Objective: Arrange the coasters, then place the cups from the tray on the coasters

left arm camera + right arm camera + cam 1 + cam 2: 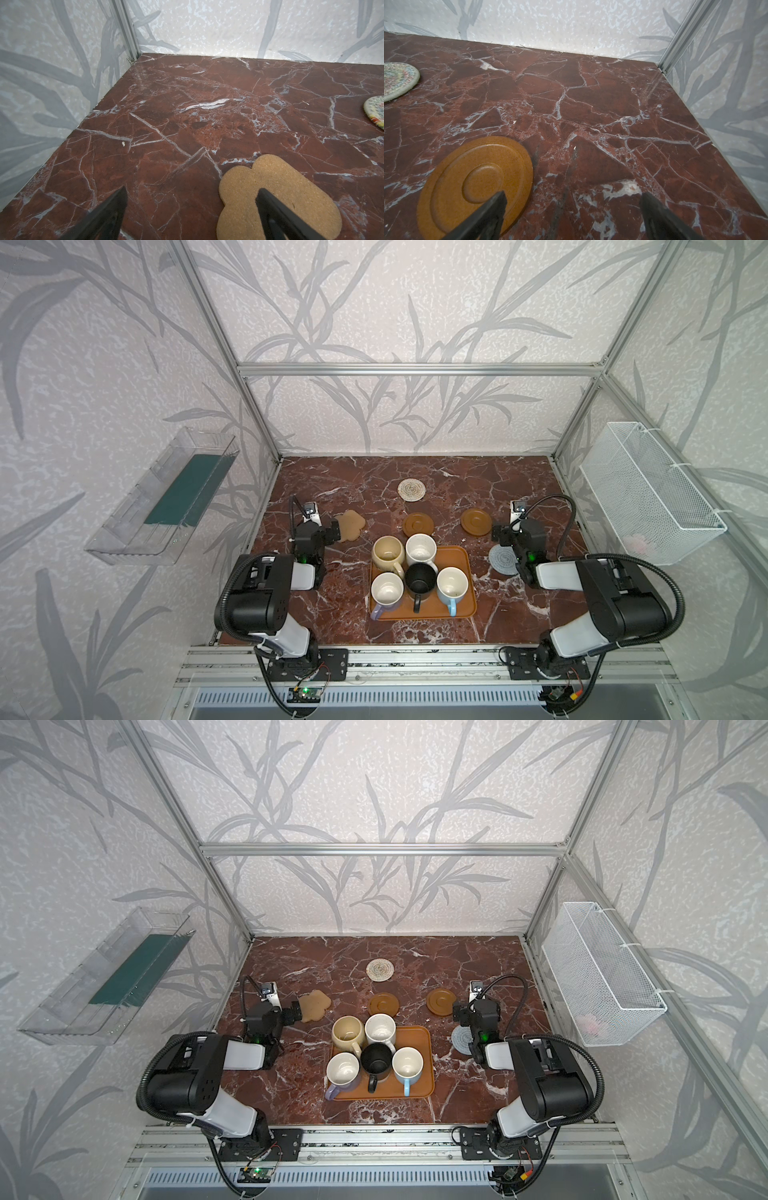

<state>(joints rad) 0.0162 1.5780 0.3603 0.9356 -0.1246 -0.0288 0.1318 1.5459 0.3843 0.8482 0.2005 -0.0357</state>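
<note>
In both top views five cups stand on the orange-brown tray [432, 608]: beige [387, 554], white [420, 549], lavender [387, 589], black [420, 581] and light blue [452, 584]. The coasters lie on the marble around it: cream woven [411, 490], two brown discs [417, 524] [476, 522], tan cork [352, 524] and grey-blue [503, 559], partly under my right arm. My left gripper [192, 193] is open, one finger over the cork coaster [245, 187]. My right gripper [573, 197] is open, one finger over the right brown disc [473, 176].
A clear plastic bin [162, 497] hangs on the left wall and a white wire basket [648, 493] on the right wall. Aluminium frame posts stand at the table's back corners. The marble table [457, 472] is bounded by walls at the back and sides.
</note>
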